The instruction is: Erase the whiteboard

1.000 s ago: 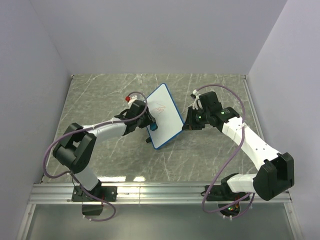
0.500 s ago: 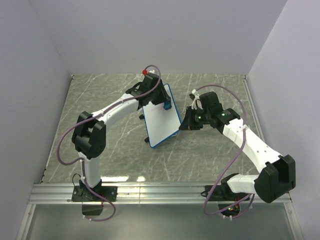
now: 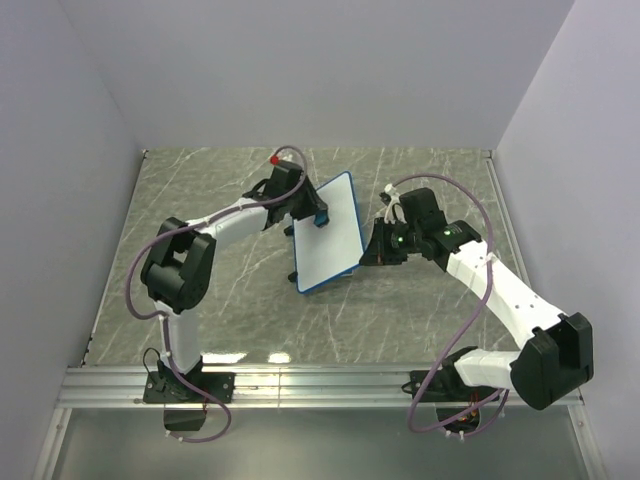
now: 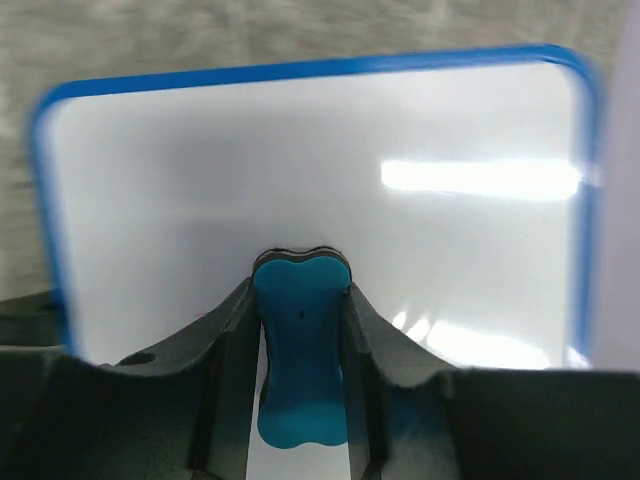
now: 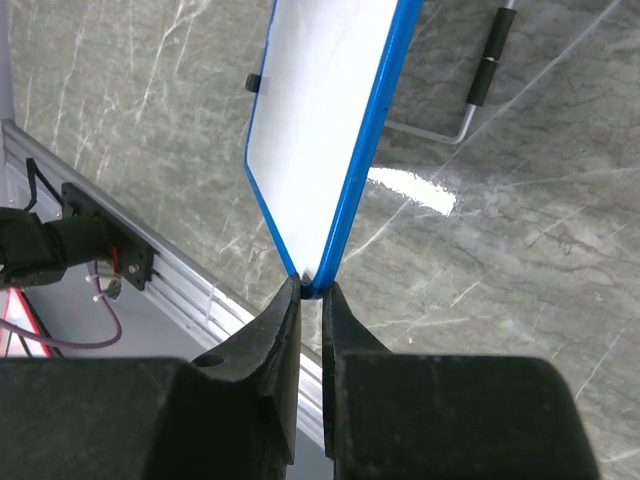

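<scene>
Gripping whiteboard (image 3: 330,235) edge in right pincer (image 5: 312,290), left pincer (image 4: 300,295) pinching eraser (image 4: 300,400), grey marbled tabletop (image 3: 200,190), plain walls (image 3: 300,70)

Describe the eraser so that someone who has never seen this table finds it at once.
On the grey marbled table, find the tilted whiteboard with the blue frame in the middle. At its left edge the left gripper is shut on the eraser. It is a small solid-blue block with a waisted outline, unlike the board's thin blue rim.
</scene>
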Available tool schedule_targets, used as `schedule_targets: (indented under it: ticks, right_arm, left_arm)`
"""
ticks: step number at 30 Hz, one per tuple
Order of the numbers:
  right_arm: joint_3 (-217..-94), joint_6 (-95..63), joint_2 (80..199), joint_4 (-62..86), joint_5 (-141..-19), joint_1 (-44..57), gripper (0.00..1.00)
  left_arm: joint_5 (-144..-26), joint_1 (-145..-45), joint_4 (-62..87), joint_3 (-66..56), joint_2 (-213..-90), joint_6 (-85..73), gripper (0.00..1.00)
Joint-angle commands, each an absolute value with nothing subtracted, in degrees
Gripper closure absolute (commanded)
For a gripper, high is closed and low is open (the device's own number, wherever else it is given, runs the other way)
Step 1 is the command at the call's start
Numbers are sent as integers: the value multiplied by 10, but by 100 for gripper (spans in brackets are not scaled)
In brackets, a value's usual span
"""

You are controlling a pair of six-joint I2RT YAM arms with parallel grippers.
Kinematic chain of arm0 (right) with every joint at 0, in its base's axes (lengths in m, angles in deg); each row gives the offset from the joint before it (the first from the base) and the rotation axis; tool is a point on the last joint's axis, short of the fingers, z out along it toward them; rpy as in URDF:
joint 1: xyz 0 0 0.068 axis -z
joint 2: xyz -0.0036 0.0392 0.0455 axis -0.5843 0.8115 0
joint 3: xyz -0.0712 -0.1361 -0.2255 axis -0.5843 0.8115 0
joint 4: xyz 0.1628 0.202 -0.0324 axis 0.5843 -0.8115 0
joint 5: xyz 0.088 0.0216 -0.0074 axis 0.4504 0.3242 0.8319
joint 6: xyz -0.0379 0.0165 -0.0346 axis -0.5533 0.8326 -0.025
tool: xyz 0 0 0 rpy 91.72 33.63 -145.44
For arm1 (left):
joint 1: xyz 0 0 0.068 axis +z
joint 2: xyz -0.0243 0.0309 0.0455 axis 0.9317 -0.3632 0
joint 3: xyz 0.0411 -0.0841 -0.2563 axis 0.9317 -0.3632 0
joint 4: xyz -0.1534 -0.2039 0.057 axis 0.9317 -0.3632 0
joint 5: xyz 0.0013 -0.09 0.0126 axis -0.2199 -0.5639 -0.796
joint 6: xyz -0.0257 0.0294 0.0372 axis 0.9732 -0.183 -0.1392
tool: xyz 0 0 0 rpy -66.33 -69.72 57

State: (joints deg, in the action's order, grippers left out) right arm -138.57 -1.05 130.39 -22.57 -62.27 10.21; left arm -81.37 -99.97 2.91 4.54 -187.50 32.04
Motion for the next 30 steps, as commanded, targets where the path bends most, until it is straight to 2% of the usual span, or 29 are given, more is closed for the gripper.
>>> schedule_targets:
  ticks: [1,8,19,30]
  right_arm:
    - [-1400,-43,1275,-187,-590,85,100]
    - [-1399,-43,1275,-190,-595,85,100]
    - [-1383,-36,1276,-181,-596,86,100]
    - [-1366,-26,1270,-168,-589,86,100]
  left_arm:
    - [-825,-1011,-14,-46,-1914,299,100]
    - [-822,-1008,12,-111,-1916,296,100]
    - [-857,-1053,-16,0,-1869,290,100]
    - [-898,-1104,-11,32,-1842,301,100]
